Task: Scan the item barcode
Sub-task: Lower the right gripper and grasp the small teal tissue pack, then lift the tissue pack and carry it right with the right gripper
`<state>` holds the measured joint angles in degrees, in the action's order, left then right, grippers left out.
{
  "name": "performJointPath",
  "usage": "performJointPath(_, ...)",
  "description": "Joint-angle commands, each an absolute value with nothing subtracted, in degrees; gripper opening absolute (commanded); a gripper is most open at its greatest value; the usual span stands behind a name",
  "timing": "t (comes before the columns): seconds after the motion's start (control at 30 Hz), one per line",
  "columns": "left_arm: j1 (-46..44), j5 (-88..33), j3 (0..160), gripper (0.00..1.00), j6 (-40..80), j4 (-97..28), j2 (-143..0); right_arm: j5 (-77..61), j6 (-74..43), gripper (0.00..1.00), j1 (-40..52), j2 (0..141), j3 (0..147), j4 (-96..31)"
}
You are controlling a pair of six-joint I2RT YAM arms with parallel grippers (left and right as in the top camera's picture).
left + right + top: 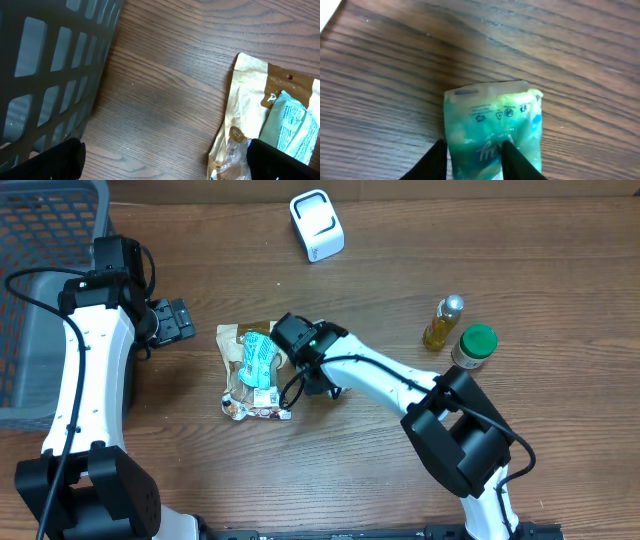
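The green packet [258,360] lies on bare wood beside a tan snack bag [243,385] near the middle of the table [380,280]. In my right wrist view its sealed end, with small printed symbols, points away from me. My right gripper [474,161] is grasping it: 1 black finger is at its left edge, the other over its middle, and the film bulges between them.

My left gripper [165,162] is released, its fingers spread wide and empty, hanging well above bare wood between the snack bag's edge and the dark grey basket [40,240] at the table's left side.

The white scanner [317,224] stands at the far edge, well apart from the packet. To my right, an oil bottle [443,323] and a green-capped jar [474,346] stand just beside each other.
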<state>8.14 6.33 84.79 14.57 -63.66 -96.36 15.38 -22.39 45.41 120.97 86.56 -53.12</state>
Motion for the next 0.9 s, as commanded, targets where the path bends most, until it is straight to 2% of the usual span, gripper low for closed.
performJointPath(0.0, 8.23, 7.03, 85.93, 1.0, 13.91, -63.64, -95.46, 16.67, -22.9, 0.22, 45.69, 120.99, 84.75, -52.77)
performJointPath(0.07, 8.23, 7.03, 85.93, 0.99, 13.91, -63.64, -95.46, 16.47, -22.92, 0.09, 45.69, 120.99, 84.86, -52.97)
performJointPath(0.13, 8.23, 7.03, 85.93, 1.0, 13.93, -63.64, -95.46, 15.97, -24.29, 0.04, 45.45, 120.97, 85.54, -53.58)
performJointPath(0.3, 8.23, 7.03, 85.93, 1.0, 13.91, -63.64, -95.46, 9.74, -26.17, 0.04, 42.15, 119.61, 89.45, -57.8)
performJointPath(0.4, 8.23, 7.03, 85.93, 1.0, 13.91, -63.64, -95.46, 0.58, -26.11, 0.04, 38.92, 117.43, 90.5, -57.95)
performJointPath(0.47, 8.23, 7.03, 85.93, 0.99, 13.93, -63.64, -95.46, -11.29, -23.7, 0.04, 35.68, 115.63, 90.48, -56.4)
performJointPath(0.5, 8.23, 7.03, 85.93, 0.99, 13.91, -63.64, -95.46, -22.35, -21.1, 0.04, 33.28, 115.35, 90.43, -54.43)
performJointPath(0.6, 8.23, 7.03, 85.93, 1.0, 13.91, -63.64, -95.46, -34.76, -18.98, 0.04, 30.5, 115.42, 89.36, -50.7)
performJointPath(0.87, 8.23, 7.03, 85.93, 0.99, 13.91, -63.64, -95.46, -39.79, -19.73, 0.04, 29.41, 115.42, 81.49, -38.2)
